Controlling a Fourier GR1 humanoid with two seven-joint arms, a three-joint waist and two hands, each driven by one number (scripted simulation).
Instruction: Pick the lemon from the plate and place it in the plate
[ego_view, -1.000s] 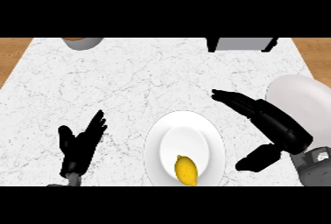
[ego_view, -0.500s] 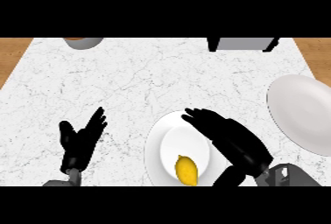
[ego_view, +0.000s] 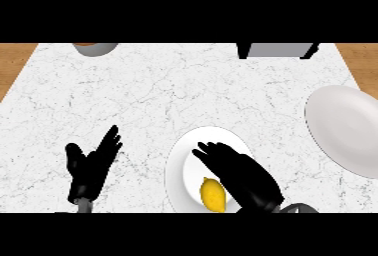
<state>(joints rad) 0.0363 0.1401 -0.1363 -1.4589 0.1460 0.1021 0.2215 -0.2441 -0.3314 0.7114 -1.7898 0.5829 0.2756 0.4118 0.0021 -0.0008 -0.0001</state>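
My right hand (ego_view: 240, 175) has swung in over the near plate (ego_view: 184, 165).
Fingers spread, holding nothing, it hovers just beside the lemon (ego_view: 213, 195), placed to curl round it.

Kitchen — white marble counter (ego_view: 184, 90), plates (ego_view: 347, 130), lemon (ego_view: 213, 195), wood floor (ego_view: 15, 62).

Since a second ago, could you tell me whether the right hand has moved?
Yes: the right hand swung left, away from the right plate and over the lemon plate.
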